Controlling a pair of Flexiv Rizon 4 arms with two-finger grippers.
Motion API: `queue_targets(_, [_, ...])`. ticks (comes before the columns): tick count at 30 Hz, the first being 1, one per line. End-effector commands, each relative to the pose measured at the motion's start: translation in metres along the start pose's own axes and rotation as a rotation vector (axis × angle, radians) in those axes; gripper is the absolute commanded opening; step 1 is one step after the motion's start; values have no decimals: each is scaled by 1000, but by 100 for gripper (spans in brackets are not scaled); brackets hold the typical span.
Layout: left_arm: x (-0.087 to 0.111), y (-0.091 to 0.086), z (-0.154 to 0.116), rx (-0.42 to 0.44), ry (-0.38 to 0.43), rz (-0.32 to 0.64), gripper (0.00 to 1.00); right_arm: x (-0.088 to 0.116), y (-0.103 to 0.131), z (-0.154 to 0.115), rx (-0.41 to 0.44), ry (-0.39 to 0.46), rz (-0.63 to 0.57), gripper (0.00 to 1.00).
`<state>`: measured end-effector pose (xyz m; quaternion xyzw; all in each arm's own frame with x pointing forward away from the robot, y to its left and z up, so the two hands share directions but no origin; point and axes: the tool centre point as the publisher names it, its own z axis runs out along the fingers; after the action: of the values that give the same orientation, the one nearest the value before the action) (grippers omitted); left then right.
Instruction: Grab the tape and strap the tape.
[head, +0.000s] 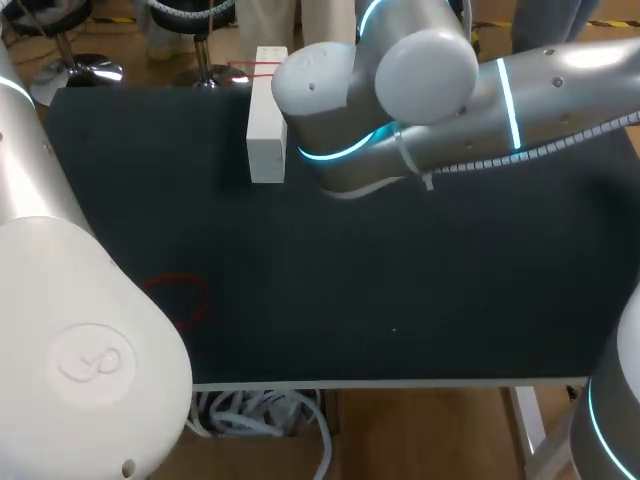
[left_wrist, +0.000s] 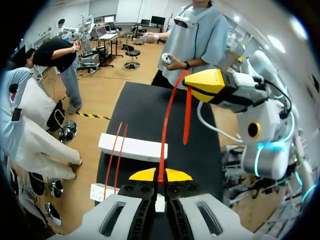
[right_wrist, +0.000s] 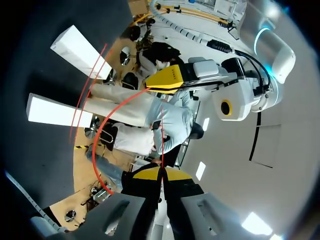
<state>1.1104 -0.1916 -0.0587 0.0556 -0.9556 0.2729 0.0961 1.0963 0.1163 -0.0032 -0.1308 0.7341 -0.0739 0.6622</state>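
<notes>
- Head view: a dark surface (head: 400, 280) carries a long white block (head: 266, 120) near its far edge.
- My right arm (head: 400, 90) comes in just beside the white block. My left arm (head: 70, 330) sits well apart from the block, at the near corner. Both tools are hidden here.
- A thin loop of the red tape (head: 204, 297) shows well apart from the white block, close to my left arm.
- Left wrist view: my left tool (left_wrist: 160, 176) is clenched, its yellow tips pressed together on a strand of the red tape.
- From those tips the tape rises in an arc over the white block to my right tool (left_wrist: 190, 86). That tool pinches it high above the surface, beyond the block.
- A short tail of tape hangs down from the right tool.
- Two more red strands cross the white block, running towards a second white block (left_wrist: 100, 191) that is nearer my left tool.
- Right wrist view: my right tool (right_wrist: 160, 173) is clenched on a thin red strand that runs straight out from between its tips.
- Ahead of it, the tape curves in a wide bow from my left tool, which grips the other end.
- Two white blocks lie apart on the surface, with red strands crossing both. I cannot tell which block is which.
</notes>
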Motion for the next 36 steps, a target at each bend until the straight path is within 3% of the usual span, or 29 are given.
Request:
queue_targets(1, [-1,-2,-1,-8,5,-2,0,-8,7,7,4,39,-4,0])
queue_targets(8, [-1,-2,-1,-8,5,-2,0,-15,18,14,-2,56,-6,0])
queue_targets(36, [-1,-2,-1,-8,5,-2,0,-3,39,21,-10,88,-65,0])
